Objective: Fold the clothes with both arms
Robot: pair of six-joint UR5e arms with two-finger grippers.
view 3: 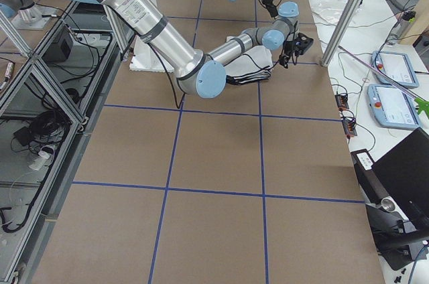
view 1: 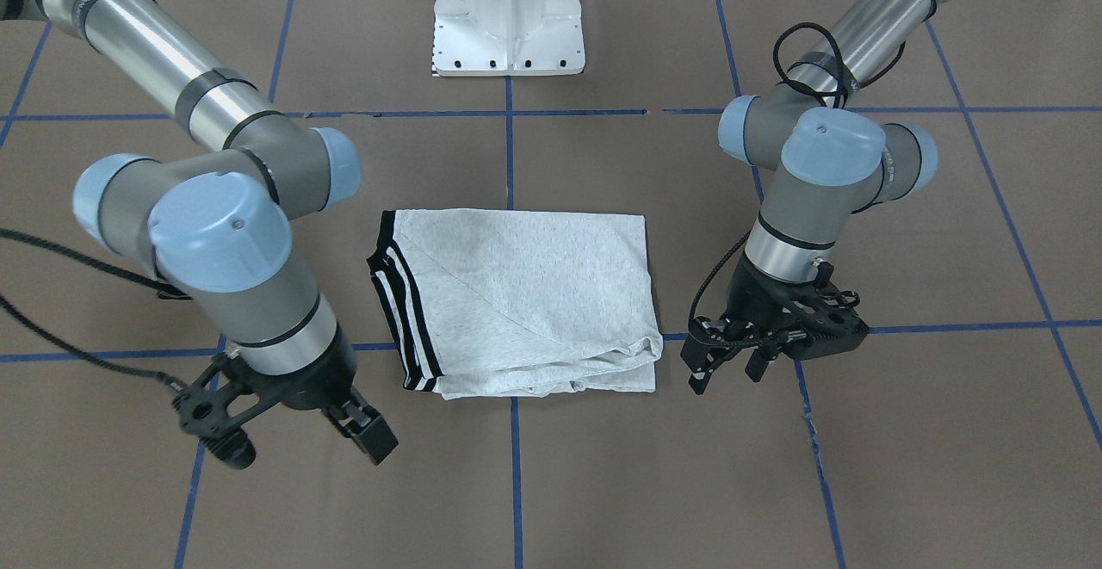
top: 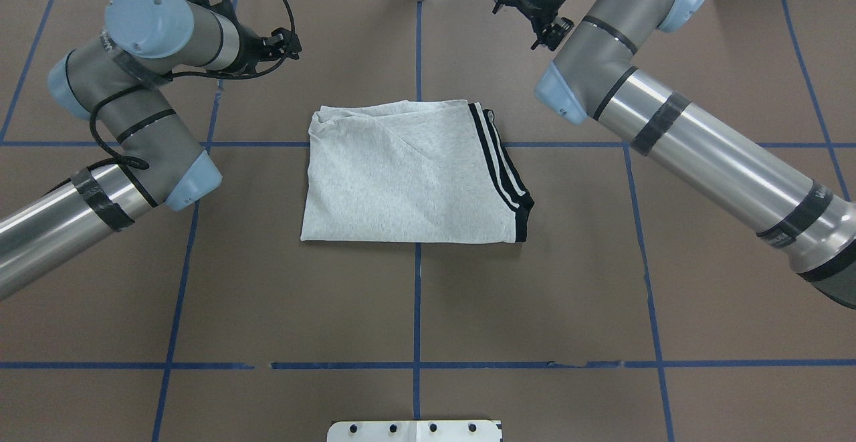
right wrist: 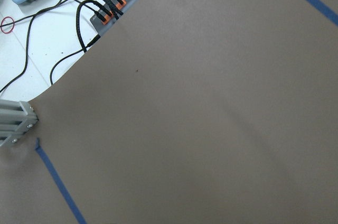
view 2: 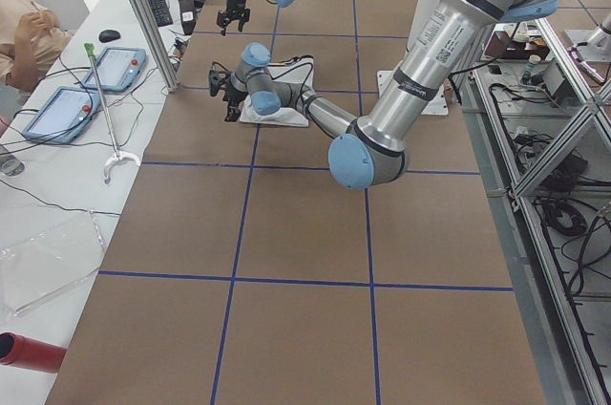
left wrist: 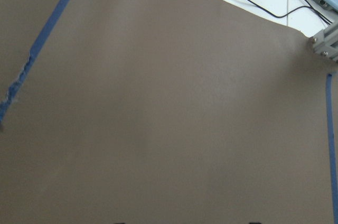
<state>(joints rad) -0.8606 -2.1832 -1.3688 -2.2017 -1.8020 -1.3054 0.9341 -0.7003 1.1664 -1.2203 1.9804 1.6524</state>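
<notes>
One white pedestal (view 1: 510, 14) near folded T-shirt (view 1: 525, 293)

Shirt (top: 408, 174) flat on table (top: 267, 308) centre, ahead of pedestal (view 1: 510, 22). Left gripper (view 1: 727, 373) left of shirt, right gripper (view 1: 366, 433) right of it. Both near shirt's far corners, apart from cloth. Sleeve cuffs (top: 501, 168) along shirt's right side.

Bright even light; wrist views perhaps soft.
</notes>
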